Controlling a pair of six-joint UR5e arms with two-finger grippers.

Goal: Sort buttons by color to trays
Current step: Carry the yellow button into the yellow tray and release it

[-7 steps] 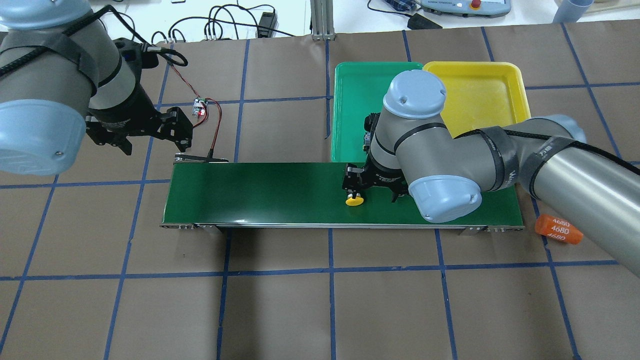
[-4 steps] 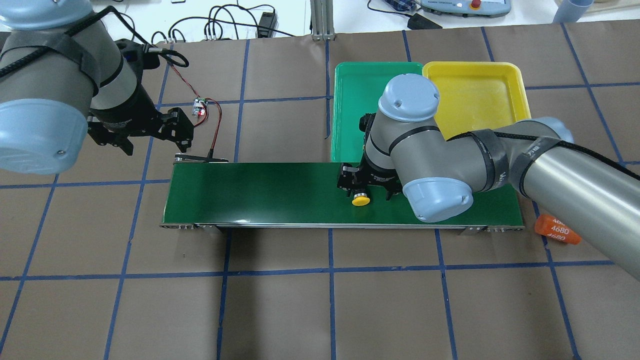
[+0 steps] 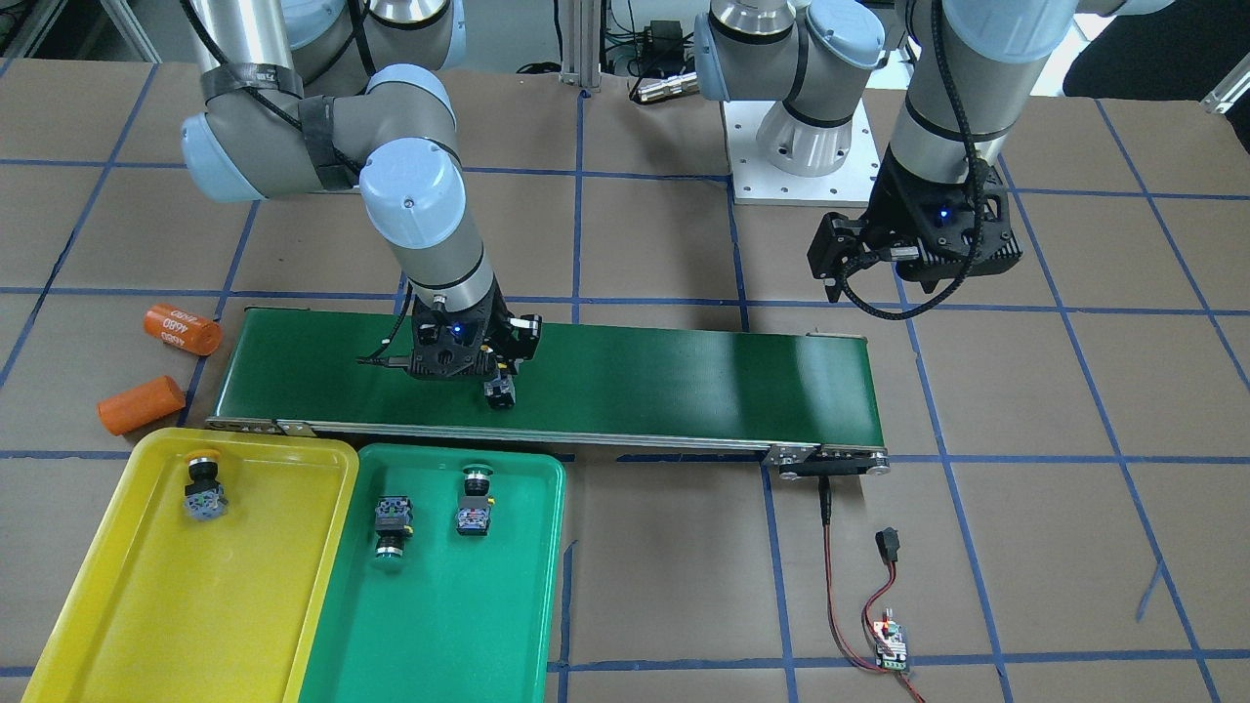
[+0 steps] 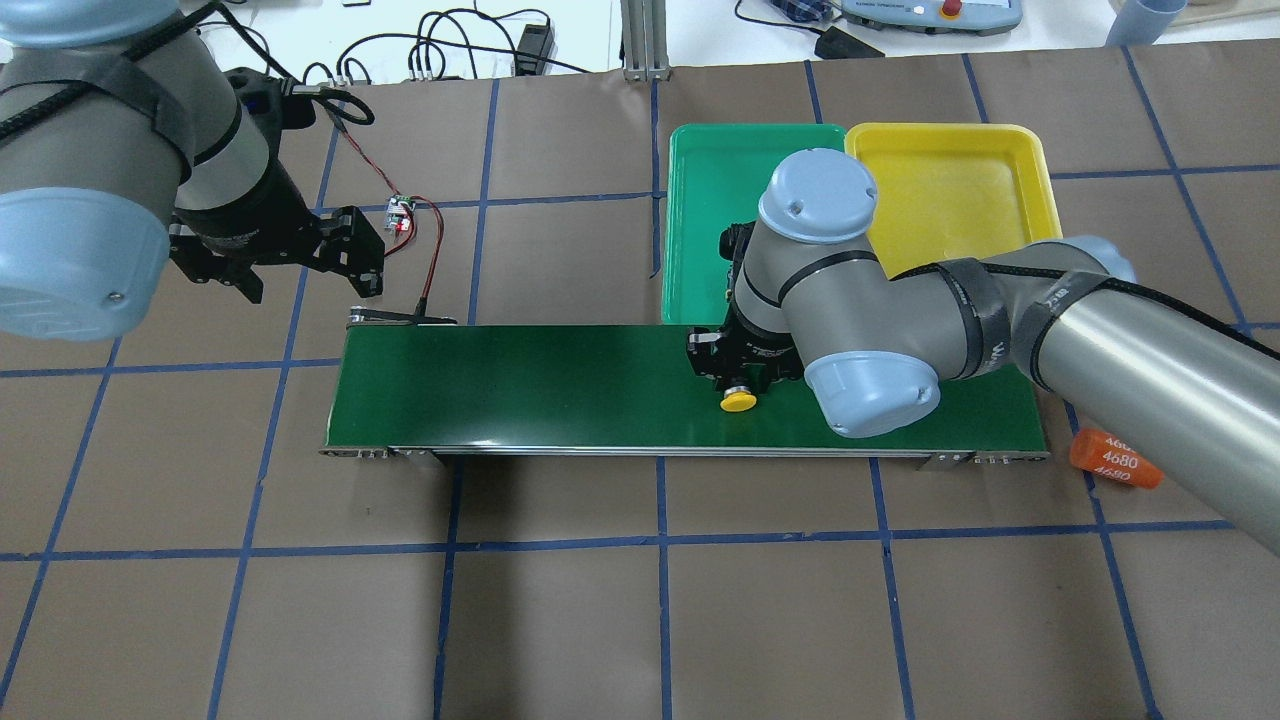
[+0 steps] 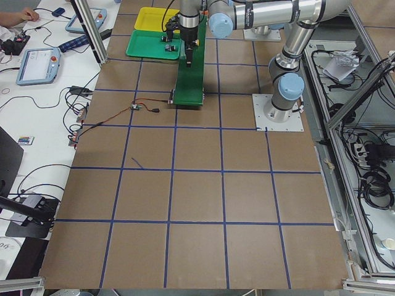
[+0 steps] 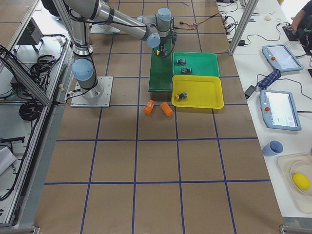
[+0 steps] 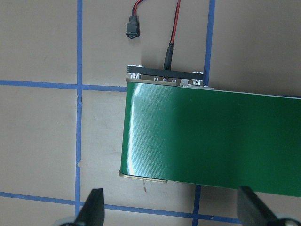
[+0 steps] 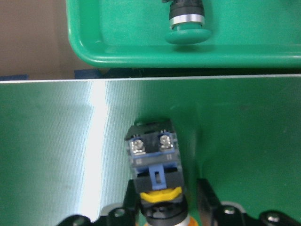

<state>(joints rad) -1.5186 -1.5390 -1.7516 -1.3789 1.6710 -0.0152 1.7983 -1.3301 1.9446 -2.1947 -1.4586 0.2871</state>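
Note:
A yellow button [image 4: 738, 401] lies on its side on the green belt, grey-blue block [image 8: 153, 160] pointing toward the trays. My right gripper [image 8: 167, 202] is down over it. One finger sits against its black neck and a thin gap shows at the other finger [image 8: 207, 197]. The yellow tray [image 3: 146, 625] holds one yellow button [image 3: 202, 488]. The green tray [image 3: 459, 635] holds two green buttons [image 3: 393, 522] [image 3: 475, 503]. My left gripper [image 7: 169, 207] hangs open above the belt's far left end, holding nothing.
The long dark-green conveyor belt [image 4: 540, 385] crosses the table in front of the trays. Two orange cylinders [image 3: 181, 329] [image 3: 142, 404] lie beside its right end. A red-black cable with a small circuit board [image 3: 891, 640] runs off its left end.
The yellow button has travelled right along the belt. My right gripper came down over it and its fingers narrowed around it. The left arm barely moved.

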